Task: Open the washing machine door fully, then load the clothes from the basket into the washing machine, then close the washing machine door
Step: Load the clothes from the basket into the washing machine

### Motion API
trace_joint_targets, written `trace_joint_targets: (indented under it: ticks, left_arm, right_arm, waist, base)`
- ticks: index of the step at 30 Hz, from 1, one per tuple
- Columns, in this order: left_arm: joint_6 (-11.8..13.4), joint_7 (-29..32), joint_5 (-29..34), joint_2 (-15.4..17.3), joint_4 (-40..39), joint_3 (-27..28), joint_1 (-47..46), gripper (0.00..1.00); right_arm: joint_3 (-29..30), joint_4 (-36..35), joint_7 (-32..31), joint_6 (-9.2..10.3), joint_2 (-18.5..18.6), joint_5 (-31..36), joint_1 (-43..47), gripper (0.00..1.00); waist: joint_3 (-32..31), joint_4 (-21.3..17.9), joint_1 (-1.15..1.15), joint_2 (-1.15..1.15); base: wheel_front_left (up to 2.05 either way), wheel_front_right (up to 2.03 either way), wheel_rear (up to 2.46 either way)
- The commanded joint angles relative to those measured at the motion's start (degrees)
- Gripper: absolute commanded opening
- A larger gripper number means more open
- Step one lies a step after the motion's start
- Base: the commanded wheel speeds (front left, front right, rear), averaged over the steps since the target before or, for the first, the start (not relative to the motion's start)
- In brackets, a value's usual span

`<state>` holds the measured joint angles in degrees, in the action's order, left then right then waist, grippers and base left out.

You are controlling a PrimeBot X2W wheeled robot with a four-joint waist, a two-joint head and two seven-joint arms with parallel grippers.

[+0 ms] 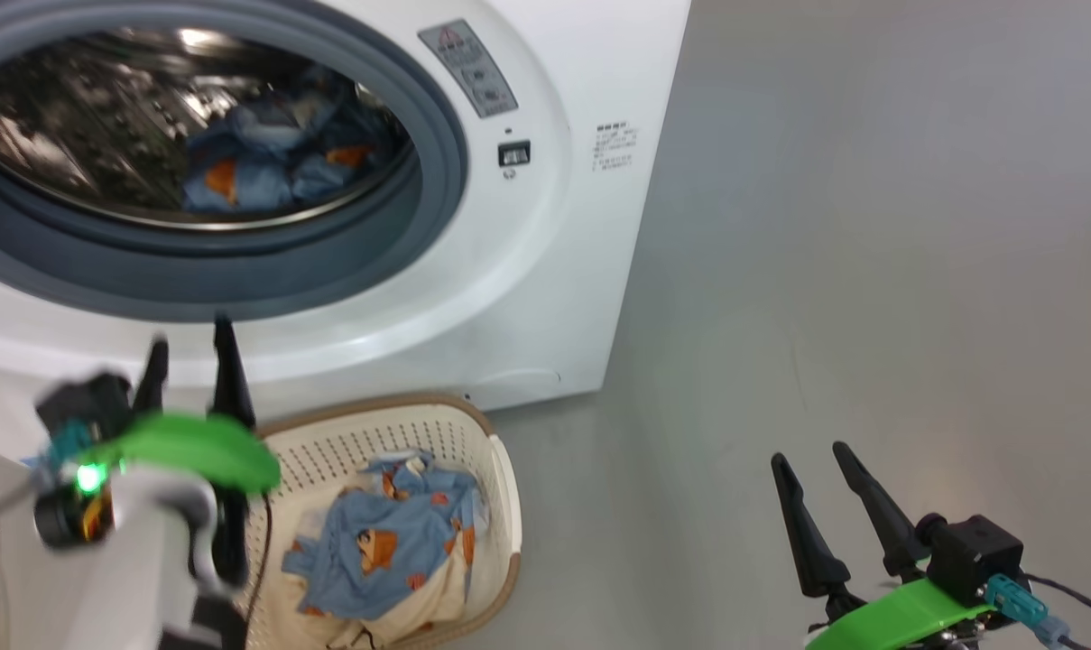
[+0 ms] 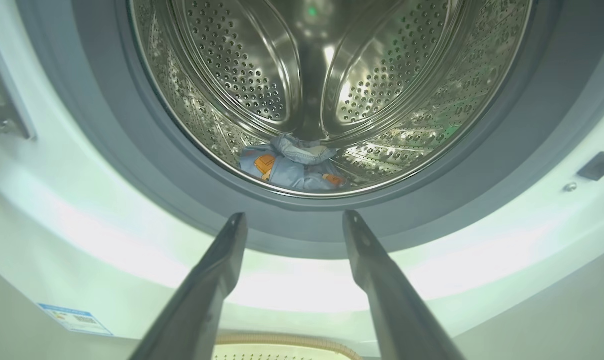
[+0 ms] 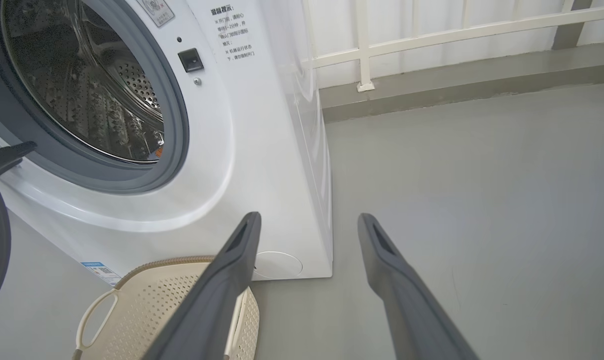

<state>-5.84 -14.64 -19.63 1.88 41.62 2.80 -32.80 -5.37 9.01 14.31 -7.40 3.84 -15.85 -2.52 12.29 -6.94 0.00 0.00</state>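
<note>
Hovering my left hand, fingers spread and empty, just below the grey gasket of the washing machine, I sit between drum and basket, because one bear-print piece lies in the drum while the rest of the clothes wait in the basket beneath. My right hand, likewise spread and empty, hangs over bare floor, well clear of the loading path.

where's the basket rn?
Head view, lower left of centre: the basket sits on the floor in front of the washing machine, below its drum, just right of the left end effector, with clothes inside.
</note>
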Motion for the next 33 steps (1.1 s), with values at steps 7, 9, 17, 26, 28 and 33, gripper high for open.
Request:
trace_joint_targets:
  ticks: [7,9,17,26,28,33]
  left_arm:
    - [-0.47,-0.36,-1.53,1.03,-9.55,0.1,13.72,1.0]
    - [-0.35,-0.36,-2.33,1.02,-12.0,-0.97,16.78,1.0]
    - [1.75,-0.36,-3.17,1.0,-22.35,-4.09,27.71,1.0]
    - [2.49,-0.36,-3.32,1.0,-30.12,-4.66,34.62,1.0]
    - [2.56,-0.36,-2.96,1.0,-31.47,-4.35,35.82,1.0]
    - [3.01,-0.36,-2.8,1.0,-34.28,-3.41,38.91,1.0]
  right_arm:
    - [-1.31,-0.84,0.69,-0.09,0.57,0.94,2.87,1.0]
    - [-1.25,-0.81,0.69,-0.09,0.7,0.96,3.5,1.0]
    - [-1.61,-0.61,0.69,-0.09,1.09,1.08,5.98,1.0]
    - [-1.47,-0.88,0.69,-0.09,1.8,1.18,7.24,1.0]
    - [-1.46,-0.88,0.69,-0.09,1.95,1.21,7.36,1.0]
    - [-1.31,-0.84,0.69,-0.09,2.15,1.38,7.88,1.0]
  waist:
    - [-6.6,1.21,0.0,0.0]
    - [-7.58,1.29,0.0,0.0]
    - [-11.11,1.71,0.0,0.0]
    - [-12.27,2.2,0.0,0.0]
    - [-12.49,2.28,0.0,0.0]
    - [-13.43,2.66,0.0,0.0]
  base:
    - [0.0,0.0,0.0]
    - [0.0,0.0,0.0]
    - [0.0,0.0,0.0]
    - [0.0,0.0,0.0]
    - [0.0,0.0,0.0]
    - [0.0,0.0,0.0]
